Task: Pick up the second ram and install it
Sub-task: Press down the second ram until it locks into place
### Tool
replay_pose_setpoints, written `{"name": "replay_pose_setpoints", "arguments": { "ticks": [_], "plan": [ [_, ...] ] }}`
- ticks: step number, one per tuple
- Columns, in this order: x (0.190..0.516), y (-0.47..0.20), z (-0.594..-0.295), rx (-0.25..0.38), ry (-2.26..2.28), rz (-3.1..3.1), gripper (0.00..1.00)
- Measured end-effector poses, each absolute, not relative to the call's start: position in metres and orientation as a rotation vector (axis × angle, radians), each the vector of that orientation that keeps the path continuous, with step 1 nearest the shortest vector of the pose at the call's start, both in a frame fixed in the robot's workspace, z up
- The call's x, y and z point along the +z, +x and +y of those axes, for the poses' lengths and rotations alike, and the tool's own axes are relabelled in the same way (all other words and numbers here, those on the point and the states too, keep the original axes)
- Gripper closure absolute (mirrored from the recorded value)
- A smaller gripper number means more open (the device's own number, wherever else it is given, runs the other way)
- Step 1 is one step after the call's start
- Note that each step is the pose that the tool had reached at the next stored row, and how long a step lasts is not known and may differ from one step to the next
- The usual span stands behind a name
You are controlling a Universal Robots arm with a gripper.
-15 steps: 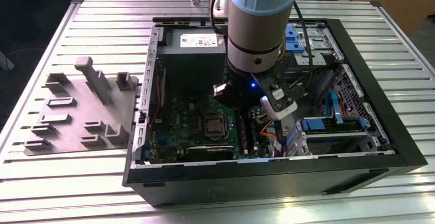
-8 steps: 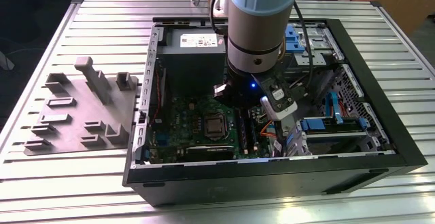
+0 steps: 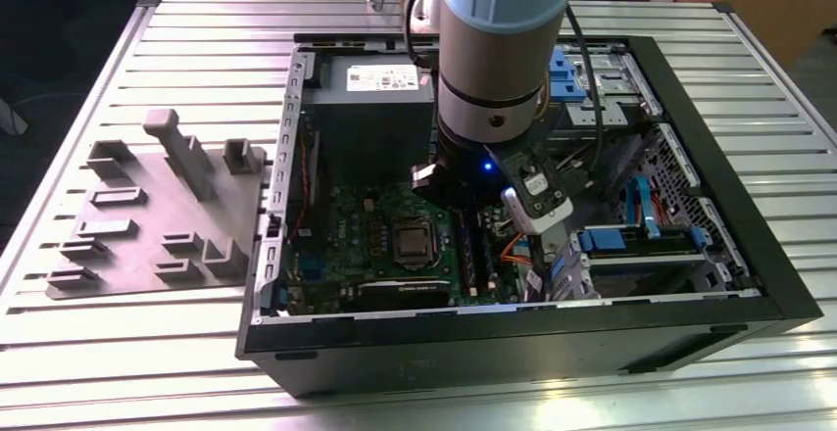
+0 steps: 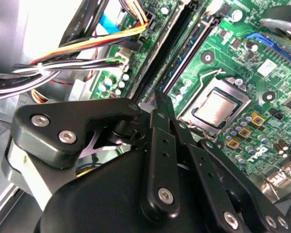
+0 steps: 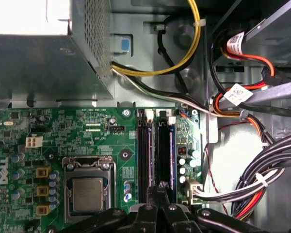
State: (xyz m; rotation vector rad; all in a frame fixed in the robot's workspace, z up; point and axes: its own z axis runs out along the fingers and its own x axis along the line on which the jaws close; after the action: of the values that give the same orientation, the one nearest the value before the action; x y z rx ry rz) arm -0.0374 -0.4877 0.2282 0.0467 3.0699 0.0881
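Second ram (image 5: 165,150) appears to us as a thin dark edge with a blue strip along it, standing in the memory slot nearest the cable bundle (image 5: 262,165), though we cannot separate stick from slot with confidence. We count four long, narrow black memory slots (image 5: 144,155) running side by side on one green motherboard (image 3: 379,220), one square CPU socket (image 5: 87,191) with a dull metal lid and steel frame, and one grey sheet-metal power supply (image 3: 372,108) with a perforated side. All of these sit inside one open black computer case (image 3: 732,220), which lies on a table (image 3: 210,39) of ribbed aluminium slats. To the exterior view's left of the case lies one matte grey plastic fixture plate (image 3: 137,230) with several raised blocks and one taller upright post. The cables are round and glossy: black, white, orange, red and yellow. One arm (image 3: 504,49), a smooth grey cylinder, reaches down into the case. Its single gripper (image 5: 160,188), black with bolted linkage bars, has its two slim fingers (image 4: 157,114) pressed together with no gap that we can see, their tips over the end of the slots beside the socket; whether they touch the stick we cannot tell.
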Motion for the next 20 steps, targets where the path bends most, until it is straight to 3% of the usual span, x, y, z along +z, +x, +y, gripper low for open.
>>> {"name": "replay_pose_setpoints", "arguments": {
  "ticks": [20],
  "plan": [
    [0.228, -0.038, -0.47, 0.112, 0.06, 3.069, 0.9]
  ]
}}
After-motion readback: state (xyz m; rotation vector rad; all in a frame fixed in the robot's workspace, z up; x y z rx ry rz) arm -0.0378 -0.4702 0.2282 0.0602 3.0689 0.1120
